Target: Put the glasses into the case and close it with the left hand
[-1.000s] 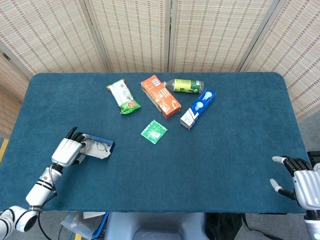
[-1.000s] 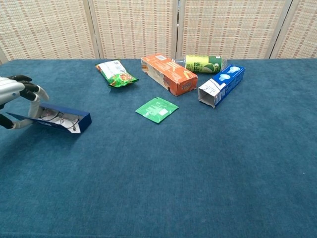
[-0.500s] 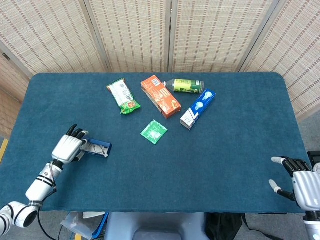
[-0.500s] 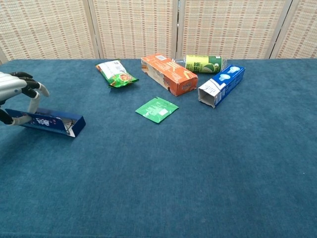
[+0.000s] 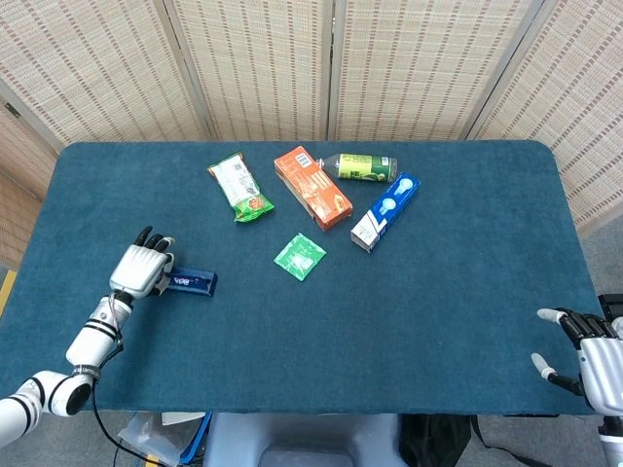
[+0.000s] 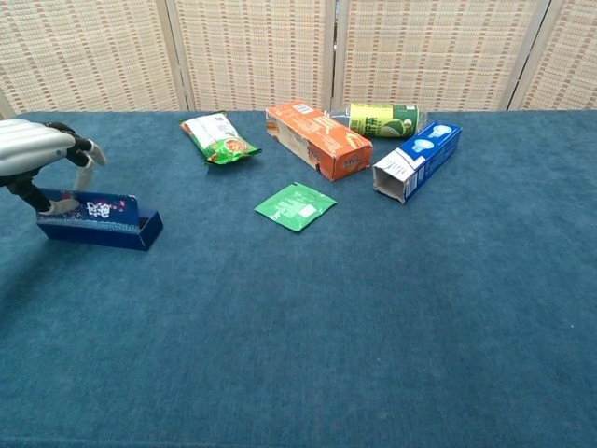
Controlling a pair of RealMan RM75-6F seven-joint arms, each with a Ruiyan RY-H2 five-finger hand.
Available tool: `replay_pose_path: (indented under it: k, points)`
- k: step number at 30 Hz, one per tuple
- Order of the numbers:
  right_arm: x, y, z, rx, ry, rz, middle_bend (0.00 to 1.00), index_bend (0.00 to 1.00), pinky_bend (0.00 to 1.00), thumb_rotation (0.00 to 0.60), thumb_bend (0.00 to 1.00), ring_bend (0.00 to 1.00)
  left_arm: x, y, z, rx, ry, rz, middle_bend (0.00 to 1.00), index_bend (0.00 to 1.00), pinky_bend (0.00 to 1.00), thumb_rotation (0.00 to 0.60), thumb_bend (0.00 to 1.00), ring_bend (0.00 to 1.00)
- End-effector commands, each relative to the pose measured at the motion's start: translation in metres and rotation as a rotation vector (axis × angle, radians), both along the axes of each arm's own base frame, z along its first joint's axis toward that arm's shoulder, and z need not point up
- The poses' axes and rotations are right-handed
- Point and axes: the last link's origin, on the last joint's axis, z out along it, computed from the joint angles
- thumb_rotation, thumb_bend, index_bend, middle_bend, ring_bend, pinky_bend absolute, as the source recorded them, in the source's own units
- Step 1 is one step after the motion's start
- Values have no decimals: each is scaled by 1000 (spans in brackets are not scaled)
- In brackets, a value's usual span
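The dark blue glasses case (image 5: 190, 282) (image 6: 98, 220) lies near the table's left front. Its lid stands nearly upright, and the glasses inside are hidden. My left hand (image 5: 141, 269) (image 6: 37, 159) is at the case's left end. Its thumb reaches down to that end while the fingers (image 6: 87, 154) curl above the lid, holding it. My right hand (image 5: 584, 355) hangs off the table's front right corner with its fingers spread and nothing in it; the chest view does not show it.
Across the back middle lie a green snack bag (image 5: 240, 187), an orange box (image 5: 312, 187), a green bottle (image 5: 365, 166) and a blue carton (image 5: 385, 210). A small green sachet (image 5: 300, 256) lies nearer the centre. The table (image 5: 438, 292) is covered in blue cloth.
The left hand has swung the case's lid nearly upright, so the glasses seen one second ago are now hidden from view. The case shifted slightly left. The right hand barely moved.
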Motion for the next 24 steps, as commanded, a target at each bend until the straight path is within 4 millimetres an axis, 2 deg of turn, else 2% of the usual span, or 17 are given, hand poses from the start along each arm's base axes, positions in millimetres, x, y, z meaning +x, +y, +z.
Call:
replay_pose_path:
  k: [1, 3, 6, 9, 17, 24]
  points:
    - [0, 0, 0, 1, -1, 0, 308, 295, 245, 600, 206, 298, 4, 10, -1, 11, 19, 17, 184, 530, 14, 600, 454, 129]
    - [-1, 0, 0, 0, -2, 0, 308, 295, 245, 600, 207, 298, 5, 14, -1, 25, 34, 35, 165, 468, 14, 600, 452, 102]
    - [-1, 0, 0, 1, -2, -1, 308, 295, 244, 600, 205, 298, 5, 19, -4, 49, 62, 58, 102, 302, 14, 600, 450, 20]
    - [-2, 0, 0, 0, -3, -2, 308, 295, 244, 600, 203, 298, 5, 23, -7, 77, 81, 78, 36, 207, 9, 600, 434, 0]
    - [-4, 3, 3, -10, -3, -9, 307, 295, 245, 600, 202, 298, 1, 33, -10, 108, 111, 133, 0, 127, 0, 600, 369, 0]
    - [-5, 4, 5, -17, -7, -9, 307, 295, 244, 600, 202, 298, 0, 29, 0, 133, 89, 149, 0, 86, 0, 600, 323, 0]
